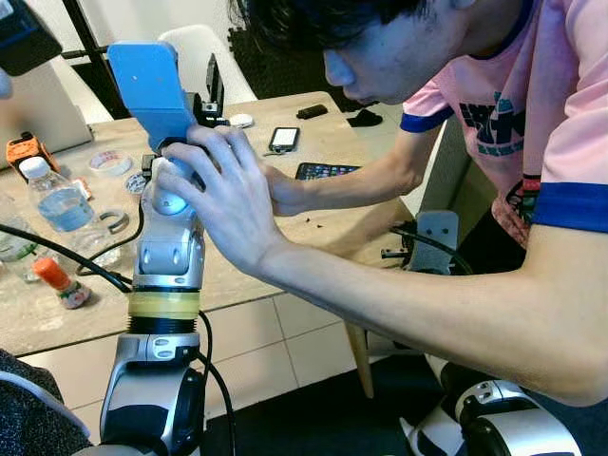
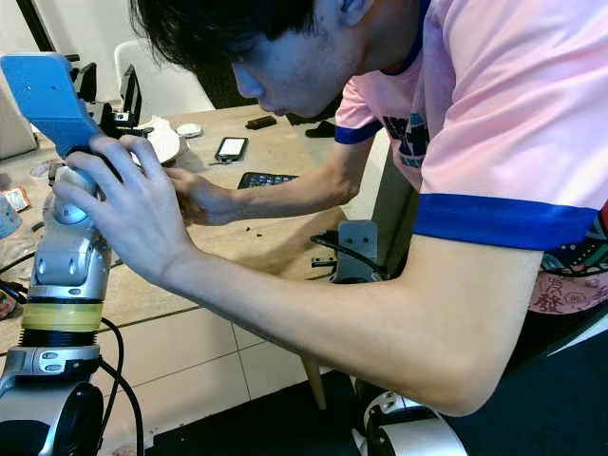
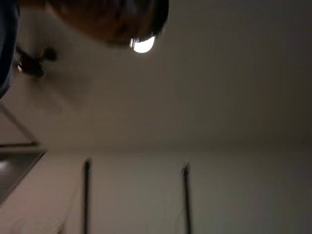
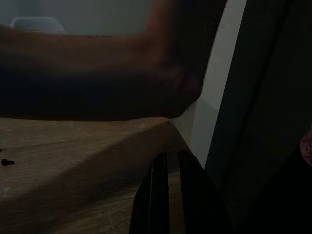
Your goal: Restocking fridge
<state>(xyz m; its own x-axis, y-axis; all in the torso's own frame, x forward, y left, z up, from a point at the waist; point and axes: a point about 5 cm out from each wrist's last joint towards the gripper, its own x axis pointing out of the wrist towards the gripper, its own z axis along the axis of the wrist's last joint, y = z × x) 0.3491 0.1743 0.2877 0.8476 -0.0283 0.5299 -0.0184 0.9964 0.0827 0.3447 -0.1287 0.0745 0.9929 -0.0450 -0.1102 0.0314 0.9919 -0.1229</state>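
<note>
My left arm (image 1: 166, 256) stands upright in front of a wooden table (image 1: 285, 237), with a blue housing (image 1: 147, 85) at its top. My left gripper (image 1: 211, 90) rises beside that housing. A person leans over the arm, one hand (image 1: 223, 190) wrapped around its wrist. A capped water bottle (image 1: 59, 204) and a small orange-capped bottle (image 1: 59, 282) are on the table's left part. In the right wrist view my right gripper (image 4: 168, 195) hangs shut and holds nothing, close above the table (image 4: 73, 195) near its edge.
On the table lie a phone (image 1: 283, 139), a dark tablet (image 1: 323, 171), a tape roll (image 1: 110, 162) and an orange device (image 1: 28, 150). A white chair (image 1: 204, 57) stands behind it. The person's body fills the right side. Tiled floor (image 1: 275, 342) lies below.
</note>
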